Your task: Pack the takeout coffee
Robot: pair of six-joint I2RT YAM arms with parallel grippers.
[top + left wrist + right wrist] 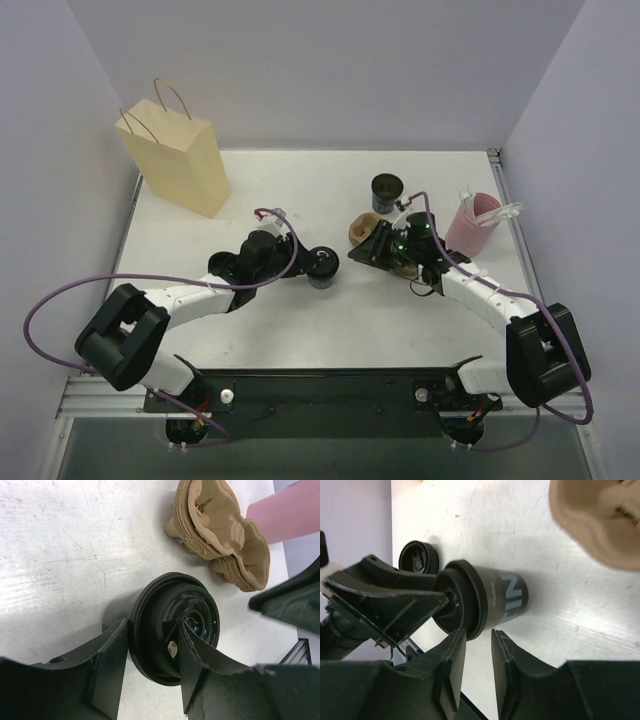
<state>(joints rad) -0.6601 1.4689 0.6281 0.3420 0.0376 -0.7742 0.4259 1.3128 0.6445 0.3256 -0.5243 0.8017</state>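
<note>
- Paper bag (pixel 178 160), at the table's 10 o'clock: tan kraft paper, matt.
- Table (pixel 300 185): white, matt, finely scratched up close.
- Lid (pixel 172 627): glossy black plastic; the coffee cup (pixel 507 597) wall is dark and matt.
- Cup carriers (pixel 220 530), 1 o'clock from the lid: rough, fibrous brown pulp (stacked, layered edges).
- Pink cup (pixel 470 222): smooth.
- Fingers (pixel 110 670) of the left gripper (pixel 152 626): matt black plastic, one edge chipped.

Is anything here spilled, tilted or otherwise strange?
No spill shows. One oddity: the left gripper sits off-centre on the black lidded coffee cup. One of its jaws is outside the lid's rim, the other lies across the lid's middle.
</note>
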